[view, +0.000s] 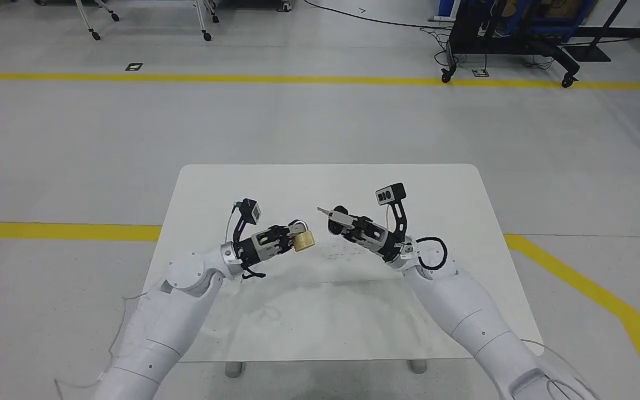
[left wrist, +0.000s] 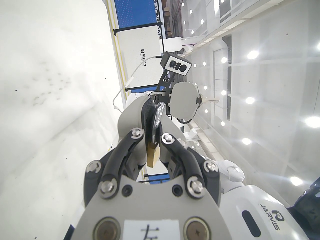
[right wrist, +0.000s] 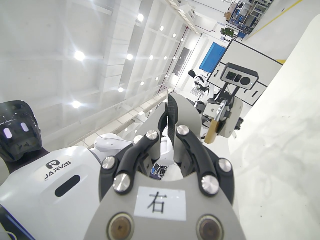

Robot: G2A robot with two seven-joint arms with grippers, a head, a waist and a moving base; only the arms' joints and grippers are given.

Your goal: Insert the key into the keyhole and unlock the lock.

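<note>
Top view: left end effector [view: 291, 239] tight on brass lock [view: 302, 239], right end effector [view: 339, 219] on thin silver key [view: 325, 212].

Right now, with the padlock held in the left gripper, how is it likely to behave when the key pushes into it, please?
The padlock looks like solid brass, so probably rigid and heavy for its size. The left gripper seems to pinch it by the shackle, body hanging free, so the key pushing may swing or twist it.
</note>
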